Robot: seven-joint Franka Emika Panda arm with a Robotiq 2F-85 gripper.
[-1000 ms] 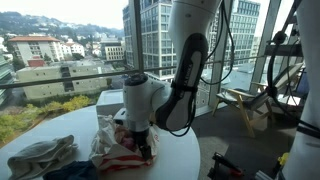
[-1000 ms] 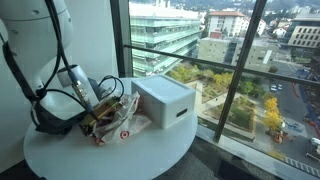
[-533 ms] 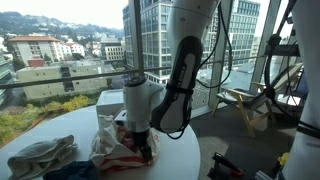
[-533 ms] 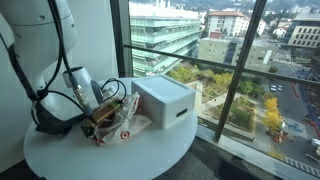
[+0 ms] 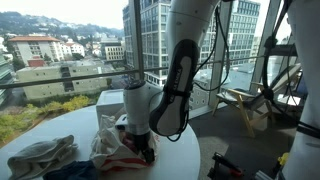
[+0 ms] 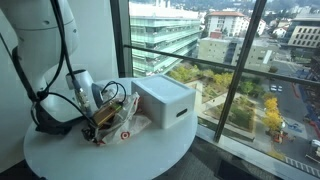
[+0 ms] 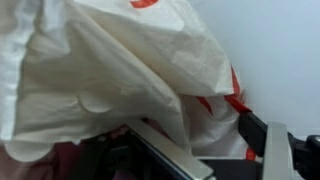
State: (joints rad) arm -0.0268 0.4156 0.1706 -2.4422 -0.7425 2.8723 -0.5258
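Fingers (image 7: 262, 140) at the bottom of the wrist view stand wide apart, with folds of the white-and-red plastic bag (image 7: 120, 70) bulging between them and nothing pinched. The bag lies crumpled at lower centre in both exterior views, on the round table (image 5: 55, 125), just beside a white box (image 6: 165, 100). A sound grip probably means gathering a thick fold squarely between the pads, since thin film slips. A grey cloth (image 5: 40, 158) lies at lower left.

Round table (image 6: 110, 160) — bag (image 6: 126, 128), box (image 6: 165, 100), cloths (image 5: 40, 157)
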